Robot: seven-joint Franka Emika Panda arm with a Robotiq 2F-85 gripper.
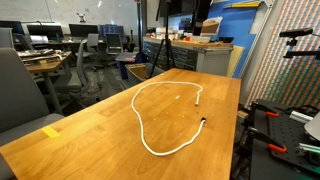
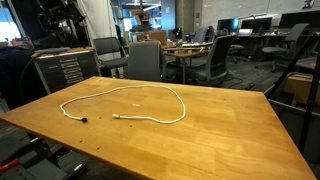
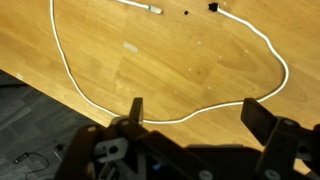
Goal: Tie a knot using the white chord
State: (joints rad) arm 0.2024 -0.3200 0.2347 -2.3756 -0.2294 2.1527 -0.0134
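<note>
The open end effector (image 3: 195,118) hovers above the near bend of the white chord (image 3: 284,68), whose loop stretches away from it.

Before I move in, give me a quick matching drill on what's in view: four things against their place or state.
Things:
1. white chord
2. gripper
3. yellow tag
4. grey chair

Places or states:
A. open, above the table
B. lying flat near a table edge
C. standing beyond the table's edge
D. lying in an unknotted loop, ends apart

Pairs: 1-D, 2-A, 3-B, 4-C
</note>
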